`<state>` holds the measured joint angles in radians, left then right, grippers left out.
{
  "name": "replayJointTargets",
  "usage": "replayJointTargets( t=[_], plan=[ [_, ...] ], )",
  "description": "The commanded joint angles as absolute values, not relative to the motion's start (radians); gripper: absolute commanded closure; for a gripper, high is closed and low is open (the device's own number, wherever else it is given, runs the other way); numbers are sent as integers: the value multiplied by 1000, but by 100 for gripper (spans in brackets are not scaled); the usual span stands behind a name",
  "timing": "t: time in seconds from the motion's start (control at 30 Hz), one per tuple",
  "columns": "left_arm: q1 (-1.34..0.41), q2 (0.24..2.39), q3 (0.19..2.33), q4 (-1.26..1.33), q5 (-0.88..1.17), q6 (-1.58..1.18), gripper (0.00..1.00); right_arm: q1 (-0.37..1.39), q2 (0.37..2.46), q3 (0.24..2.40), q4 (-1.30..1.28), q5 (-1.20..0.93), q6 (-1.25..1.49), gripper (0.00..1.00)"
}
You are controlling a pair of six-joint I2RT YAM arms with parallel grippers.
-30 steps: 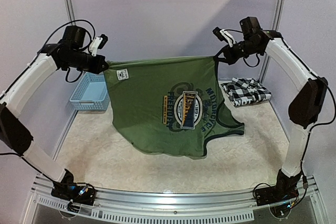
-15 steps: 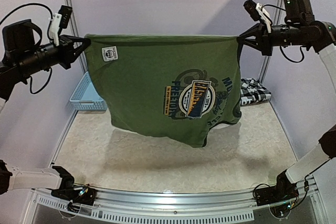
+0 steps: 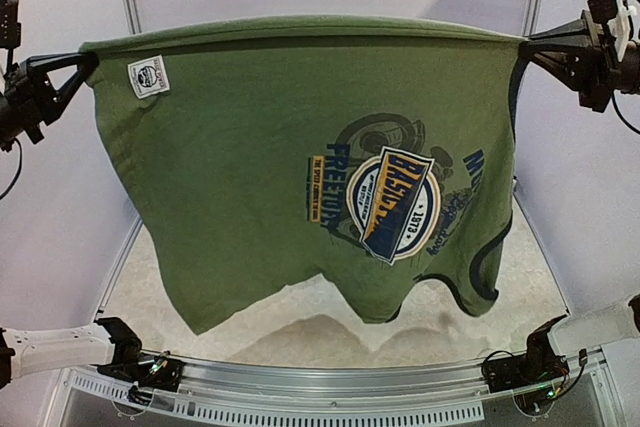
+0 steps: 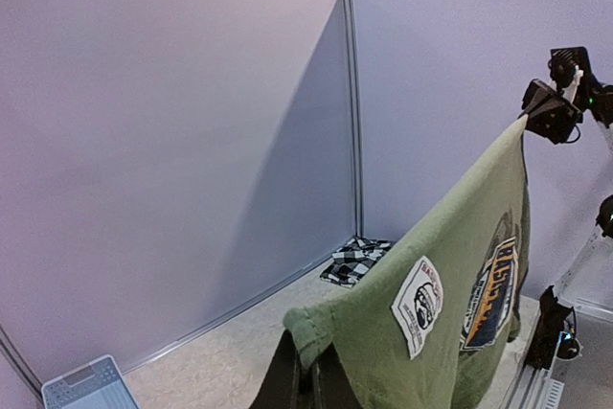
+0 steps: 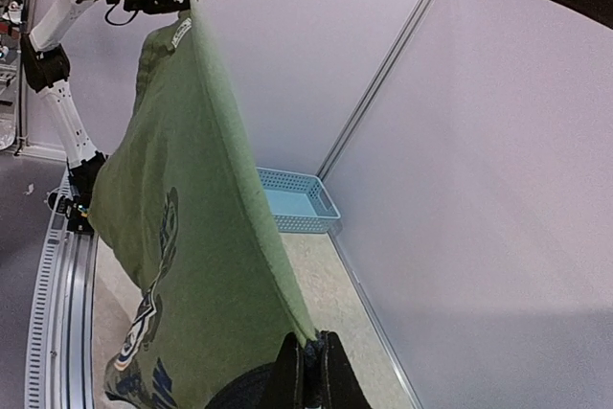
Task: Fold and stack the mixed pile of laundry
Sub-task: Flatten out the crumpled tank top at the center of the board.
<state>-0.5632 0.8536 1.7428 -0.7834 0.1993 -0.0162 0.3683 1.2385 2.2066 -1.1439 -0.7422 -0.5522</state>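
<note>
The olive-green sleeveless shirt (image 3: 250,167) hangs stretched wide in the air, emblem (image 3: 395,202) facing the top camera. My left gripper (image 3: 85,62) is shut on its upper left corner, and my right gripper (image 3: 527,45) is shut on its upper right corner. In the left wrist view the fingers (image 4: 311,371) pinch the folded green hem (image 4: 321,328). The right wrist view shows the right gripper (image 5: 309,352) clamped on the shirt's edge (image 5: 249,208). The black-and-white checked shirt (image 4: 356,258) lies bunched in the far right corner, hidden in the top view.
A light blue lattice basket (image 5: 292,203) stands at the back left against the wall, also visible as a basket (image 4: 91,385) in the left wrist view. White panel walls enclose the table on three sides. The metal rail (image 3: 320,387) runs along the near edge.
Both arms have risen and swung outward, lifting the green shirt higher and pulling it wider. It now covers the checked shirt and the basket in the top view.
</note>
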Motion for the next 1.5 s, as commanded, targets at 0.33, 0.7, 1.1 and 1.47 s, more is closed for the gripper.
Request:
replayJointTargets(
  t=[0.33, 0.7, 1.1, 1.47],
  plan=[
    [-455, 1303, 1408, -752, -214, 52, 100, 345, 1469, 1663, -789, -439, -560, 100],
    [-359, 2114, 1798, -714, -334, 34, 100, 315, 2368, 2185, -694, -87, -306, 70],
    [-427, 1922, 1756, -858, -303, -89, 50, 308, 2081, 1862, -718, -260, -251, 48],
    [-534, 1615, 1327, -1129, -53, -129, 57, 229, 1826, 1455, -906, -247, -500, 66]
  ],
)
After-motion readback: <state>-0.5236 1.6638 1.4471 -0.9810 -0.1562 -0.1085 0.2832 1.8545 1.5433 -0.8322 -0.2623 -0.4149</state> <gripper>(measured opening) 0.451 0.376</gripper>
